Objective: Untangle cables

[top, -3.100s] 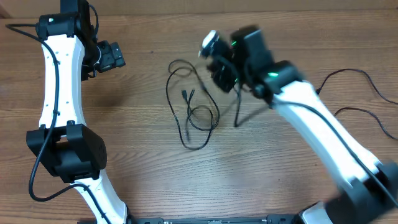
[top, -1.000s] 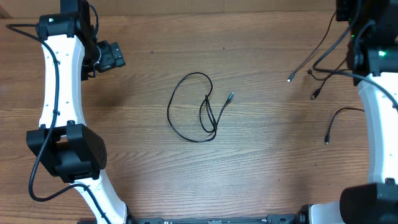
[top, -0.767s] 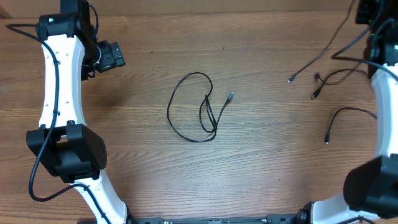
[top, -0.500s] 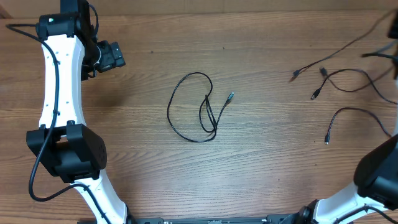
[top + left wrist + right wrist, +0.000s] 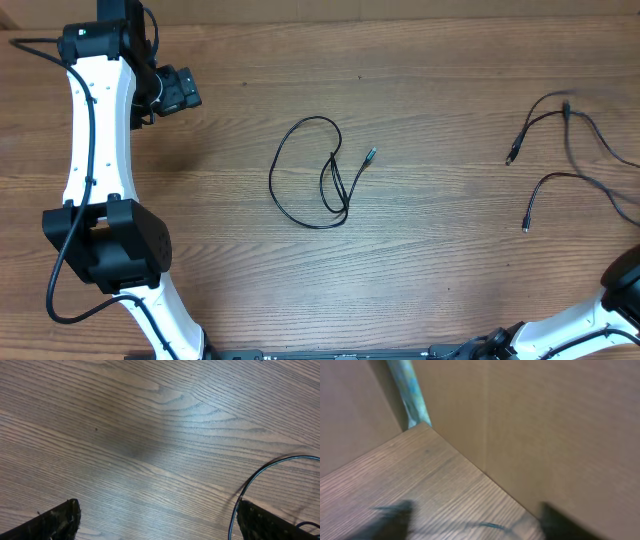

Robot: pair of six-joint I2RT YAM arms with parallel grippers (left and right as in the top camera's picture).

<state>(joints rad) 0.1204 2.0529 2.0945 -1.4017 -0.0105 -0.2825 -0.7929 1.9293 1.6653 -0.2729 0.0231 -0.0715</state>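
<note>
One thin black cable (image 5: 308,176) lies in a loose loop at the middle of the table, its plug end (image 5: 371,154) pointing up and right. Three more cables lie at the right: one (image 5: 545,106) with a plug at its lower left end, another below it, both running off the right edge, and a third across them. My left gripper (image 5: 185,90) hovers at the upper left, well away from the loop. It stands open, and its fingers (image 5: 55,522) frame bare wood and an arc of cable (image 5: 265,466). My right gripper (image 5: 477,522) is outside the overhead view, open, blurred, above a thin cable (image 5: 487,525).
The right wrist view shows the table's far corner (image 5: 422,427) against a brown cardboard wall (image 5: 560,430), with a teal strip (image 5: 409,390) in the angle. Only the right arm's base (image 5: 622,290) shows in the overhead view, at the bottom right.
The right gripper swung off the right edge with a cable, then opened and let it go. That cable now lies further right. The centre loop and left arm have not moved.
</note>
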